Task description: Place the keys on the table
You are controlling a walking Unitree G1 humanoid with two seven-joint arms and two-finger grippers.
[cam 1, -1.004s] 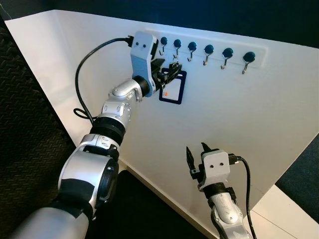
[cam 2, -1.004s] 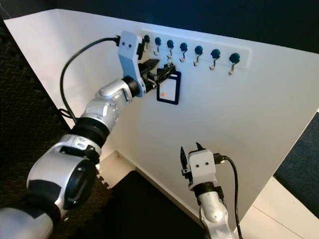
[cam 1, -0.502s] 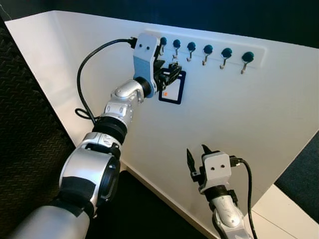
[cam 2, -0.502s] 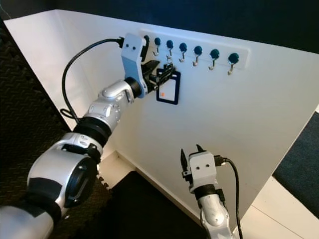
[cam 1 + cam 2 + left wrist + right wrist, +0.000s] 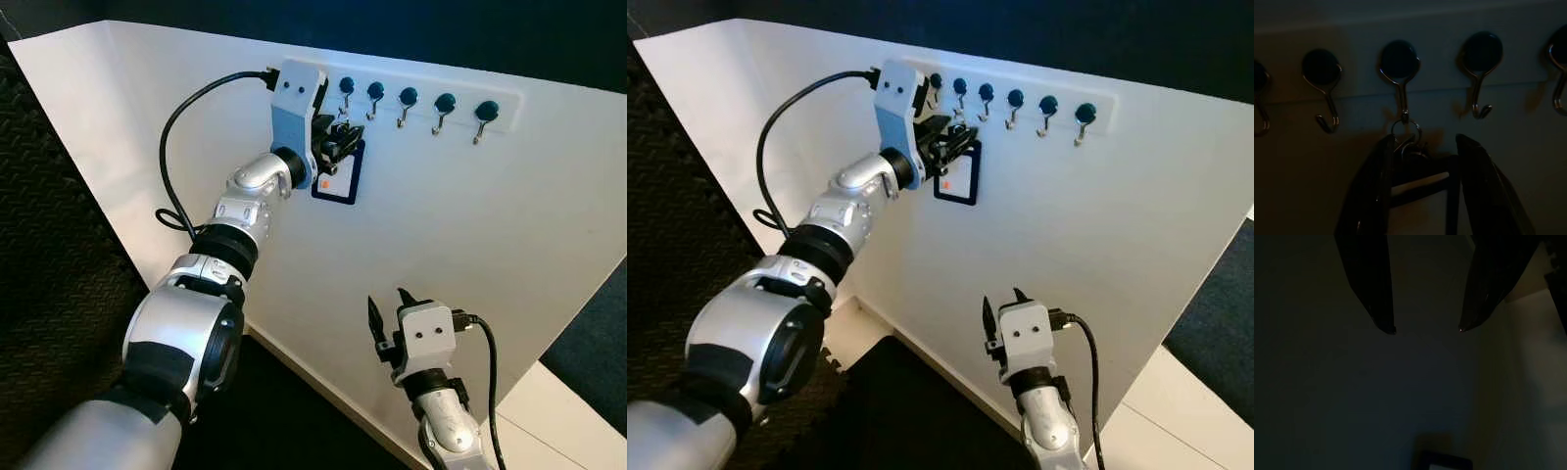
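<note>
Nearest, the right gripper [image 5: 388, 311] stands low before the white board [image 5: 509, 225], its wrist upright and its two black fingers pointing up, spread apart with nothing between them. In the right wrist view the same fingertips [image 5: 1385, 318] hang apart over a dark surface.

Farther off, the left arm [image 5: 240, 211] stretches up and forward from the shoulder, elbow nearly straight, a black cable [image 5: 171, 147] looping off the wrist. Its left gripper [image 5: 1422, 156] is pressed up to the rack [image 5: 421, 98] of hooks near the board's top edge. In the left wrist view its two fingers [image 5: 1378, 186] stand a moderate way apart, one on either side of the keys [image 5: 1406, 142]; whether they touch the keys cannot be told in the dark.

The keys hang from a hook [image 5: 1399, 83], the ring caught in the hook's bend and the bunch just below it, level with the fingertips. Beneath them a dark-framed card [image 5: 339, 176] with a white face hangs flat against the board, its long axis running down from the hook and tilted slightly. Empty hooks run along the rack on both sides.
</note>
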